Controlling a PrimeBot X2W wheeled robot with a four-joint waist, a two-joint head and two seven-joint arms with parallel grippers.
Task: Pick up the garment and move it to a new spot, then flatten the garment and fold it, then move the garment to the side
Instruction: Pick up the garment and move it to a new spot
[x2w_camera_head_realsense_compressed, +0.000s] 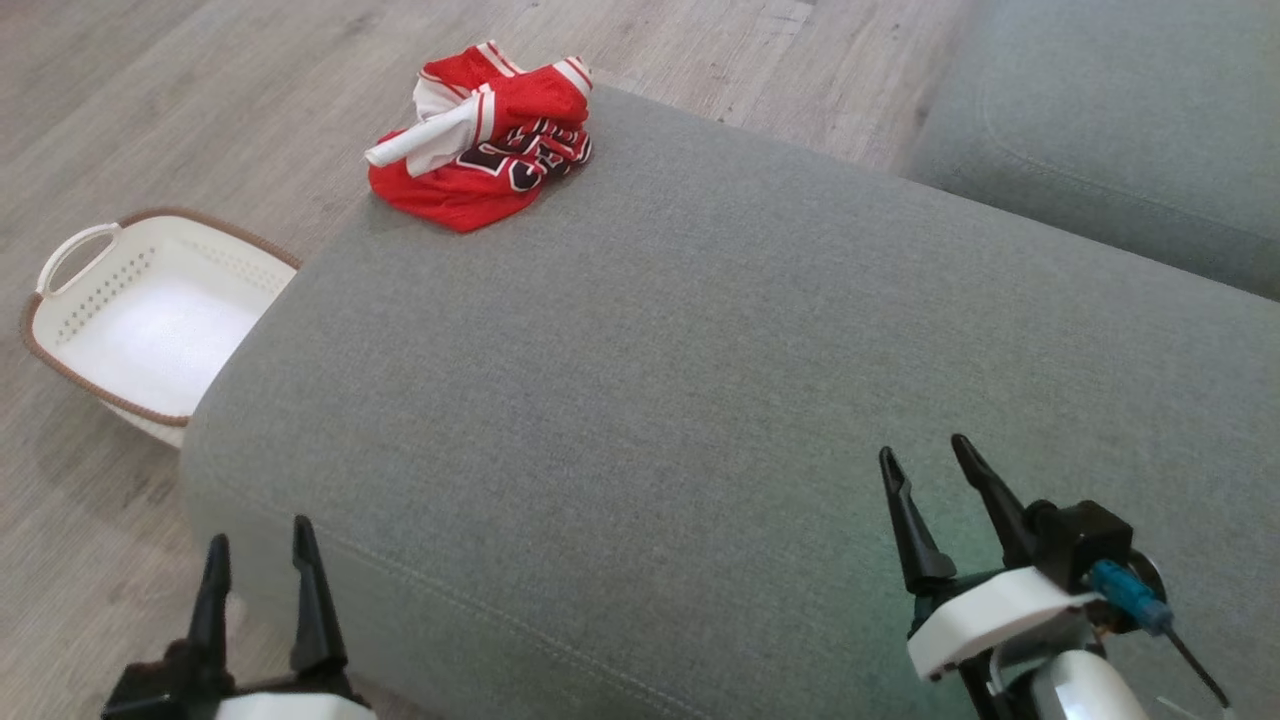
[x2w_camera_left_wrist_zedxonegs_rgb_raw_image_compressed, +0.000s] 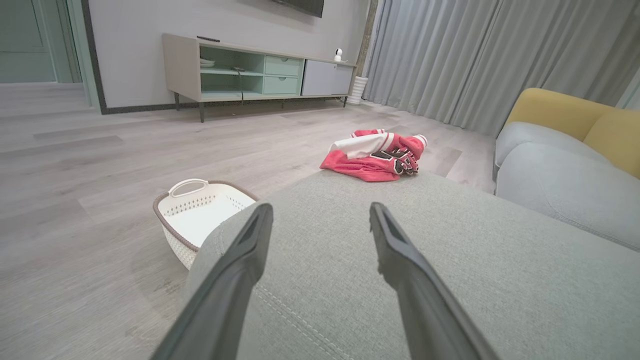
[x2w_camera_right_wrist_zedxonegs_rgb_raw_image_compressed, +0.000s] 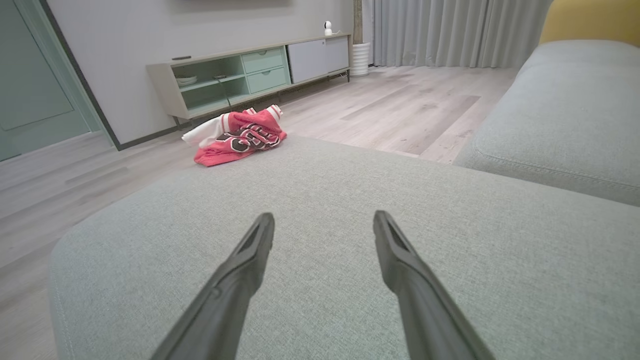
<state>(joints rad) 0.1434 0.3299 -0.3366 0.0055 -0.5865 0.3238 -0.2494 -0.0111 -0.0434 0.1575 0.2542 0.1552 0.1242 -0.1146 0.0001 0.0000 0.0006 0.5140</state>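
A crumpled red and white garment (x2w_camera_head_realsense_compressed: 480, 150) with dark lettering sits in a heap on the far left corner of the grey cushion (x2w_camera_head_realsense_compressed: 700, 400), right at its edge. The left gripper (x2w_camera_head_realsense_compressed: 259, 532) hangs by the near left corner and the right gripper (x2w_camera_head_realsense_compressed: 922, 446) over the near right part, both well apart from the garment, each with its jaws spread wide and holding nothing. A white basket (x2w_camera_head_realsense_compressed: 100, 300) stands on the wooden floor (x2w_camera_head_realsense_compressed: 200, 80), just beside the cushion's left side.
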